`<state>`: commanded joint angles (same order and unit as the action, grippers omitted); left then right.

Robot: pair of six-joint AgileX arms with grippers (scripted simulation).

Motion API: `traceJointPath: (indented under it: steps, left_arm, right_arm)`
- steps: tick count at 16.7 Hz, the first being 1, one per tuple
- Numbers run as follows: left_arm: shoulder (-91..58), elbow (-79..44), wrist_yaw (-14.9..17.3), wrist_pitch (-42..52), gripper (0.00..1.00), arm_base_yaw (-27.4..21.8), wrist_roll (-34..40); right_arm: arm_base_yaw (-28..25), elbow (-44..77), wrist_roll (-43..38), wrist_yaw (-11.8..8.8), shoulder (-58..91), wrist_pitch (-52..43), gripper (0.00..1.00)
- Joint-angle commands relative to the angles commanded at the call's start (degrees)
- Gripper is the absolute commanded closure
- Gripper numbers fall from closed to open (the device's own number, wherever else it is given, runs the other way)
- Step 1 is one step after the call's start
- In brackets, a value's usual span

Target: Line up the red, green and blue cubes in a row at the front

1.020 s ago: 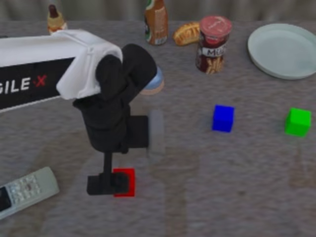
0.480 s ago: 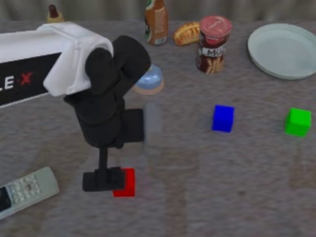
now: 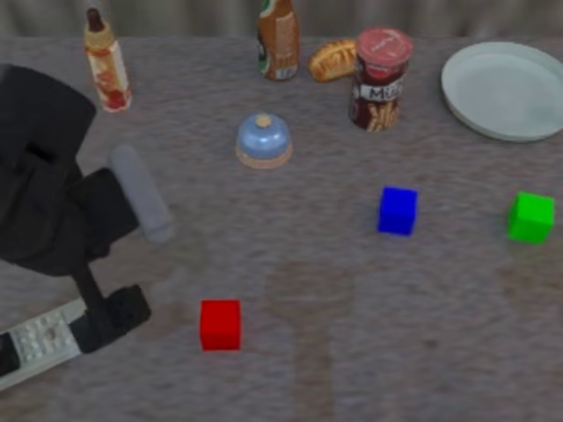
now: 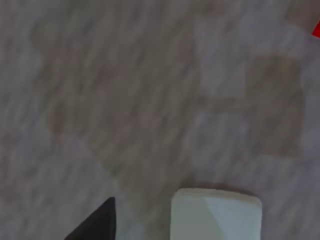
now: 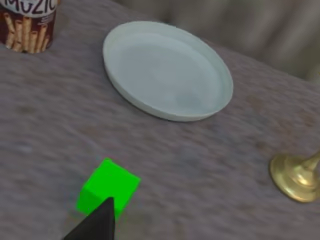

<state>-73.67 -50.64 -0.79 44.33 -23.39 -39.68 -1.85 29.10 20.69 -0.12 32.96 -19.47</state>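
The red cube [image 3: 220, 323] rests alone on the table at the front left, and a sliver of it shows at the edge of the left wrist view [image 4: 317, 31]. Farther right and farther back, the blue cube [image 3: 398, 211] sits mid-table and the green cube [image 3: 531, 217] lies near the right edge. My left gripper [image 3: 114, 318] hangs open and empty left of the red cube, over the end of a remote [image 3: 40, 343]. My right arm is outside the top view. Its wrist view shows one dark fingertip [image 5: 100, 222] just short of the green cube [image 5: 107, 192], holding nothing.
A blue domed bell [image 3: 264, 141] stands behind the red cube. Along the back are a sauce bottle [image 3: 106, 61], a brown bottle [image 3: 278, 35], a bread roll [image 3: 332, 58], a snack can [image 3: 380, 79] and a white plate [image 3: 506, 88]. A brass base [image 5: 297, 177] stands near the plate.
My left gripper has let go of the red cube and swung away to the left, ending over the remote. The red cube stays where it was set; the bell is now uncovered.
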Motion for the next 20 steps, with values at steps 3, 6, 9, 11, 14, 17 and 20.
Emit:
traceJointPath:
  steps: [3,6,9,11,14,17,20]
  left_arm:
    - [16.7,12.7,-0.2,-8.6,0.00,6.5,7.9]
    - [33.5,25.2,-0.2,-17.3,0.00,12.4,16.1]
    - [48.7,36.1,-0.1,-25.8,0.00,17.3,24.0]
    - [56.8,41.5,0.1,-31.1,0.00,19.9,28.7]
    - [65.6,47.1,0.4,-38.0,0.00,22.6,34.6]
    - [71.7,50.0,0.7,-42.9,0.00,24.2,38.5]
    - [73.7,50.6,0.8,-44.3,0.00,24.5,39.7]
  right_arm:
    - [-0.9,14.1,10.3,0.1,19.7,-10.1,0.00]
    - [-1.7,28.1,20.7,0.4,40.2,-20.4,0.00]
    - [-2.5,41.0,30.2,0.6,58.4,-29.9,0.00]
    - [-2.9,48.7,35.7,0.7,68.2,-35.2,0.00]
    - [-3.4,58.7,42.5,0.6,79.1,-41.4,0.00]
    - [-3.7,65.4,46.7,0.4,86.1,-44.9,0.00]
    - [-3.9,67.5,48.0,0.3,88.3,-45.9,0.00]
